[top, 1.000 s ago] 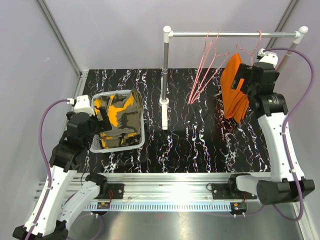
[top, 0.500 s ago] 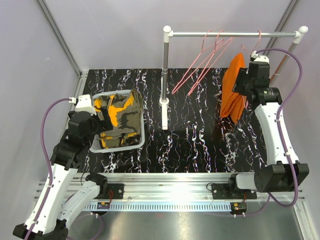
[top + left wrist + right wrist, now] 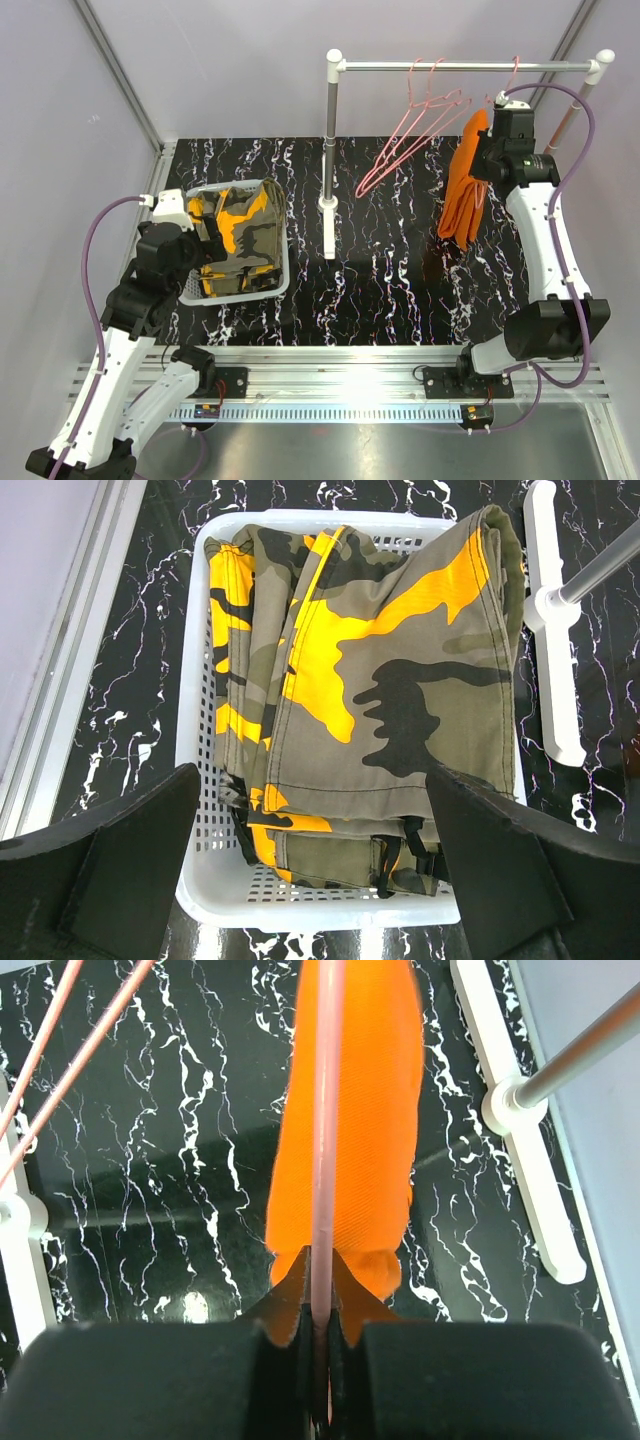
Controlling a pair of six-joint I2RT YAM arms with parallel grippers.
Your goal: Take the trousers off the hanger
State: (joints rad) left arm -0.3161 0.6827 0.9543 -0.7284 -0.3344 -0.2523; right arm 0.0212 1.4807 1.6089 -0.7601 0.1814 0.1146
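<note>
The orange trousers point(image 3: 462, 190) hang folded over a pink hanger point(image 3: 325, 1110) on the rail point(image 3: 470, 68) at the right. My right gripper point(image 3: 320, 1300) is shut on that hanger's thin wire just above the orange cloth point(image 3: 345, 1140); from above the right gripper point(image 3: 497, 135) sits at the trousers' top, close under the rail. The camouflage trousers point(image 3: 380, 670) with yellow patches lie folded in a white basket point(image 3: 300, 910). My left gripper point(image 3: 315, 780) hovers open above them, touching nothing.
Two empty pink hangers point(image 3: 410, 130) dangle from the rail's middle. The rail's posts point(image 3: 330, 150) stand on white feet point(image 3: 520, 1110) on the black marbled table. The basket point(image 3: 195, 290) sits at the left, near the left arm.
My right gripper has moved down and shut on the hanger wire. The orange trousers shifted slightly with it, and the empty hangers swung. The left arm stayed put.
</note>
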